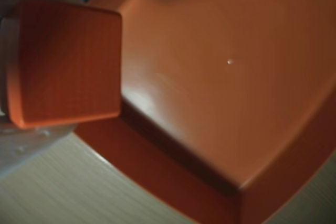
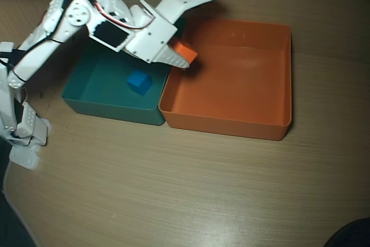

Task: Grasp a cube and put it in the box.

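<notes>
The small orange cube (image 2: 185, 51) is held between my gripper's (image 2: 184, 57) jaws, above the left side of the orange box (image 2: 243, 93), just inside its left wall. In the wrist view the cube (image 1: 65, 61) fills the left part of the picture, with a white finger (image 1: 3, 51) against its left face. Below it lie the box's bare floor (image 1: 226, 77) and a rounded corner wall. The gripper is shut on the cube. The box holds nothing else that I can see.
A teal box (image 2: 98, 88) of the same shape stands against the orange box's left wall, with a blue cube (image 2: 139, 82) in it. The arm reaches over the teal box from the left. A wooden table (image 2: 173, 189) lies all around.
</notes>
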You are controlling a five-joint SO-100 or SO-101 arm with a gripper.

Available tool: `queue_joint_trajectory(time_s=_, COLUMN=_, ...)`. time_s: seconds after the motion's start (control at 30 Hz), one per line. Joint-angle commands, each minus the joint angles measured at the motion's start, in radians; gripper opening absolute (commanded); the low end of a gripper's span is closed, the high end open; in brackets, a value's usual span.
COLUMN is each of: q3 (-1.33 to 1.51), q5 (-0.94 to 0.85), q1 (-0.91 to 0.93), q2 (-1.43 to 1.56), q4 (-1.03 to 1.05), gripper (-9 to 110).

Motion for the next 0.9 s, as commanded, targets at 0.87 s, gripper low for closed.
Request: queue_joint_trajectory(time_s=0.87, q3=-0.459, q5=0.135, q1=-0.051, q2=-0.328, q4=-0.009, gripper=4)
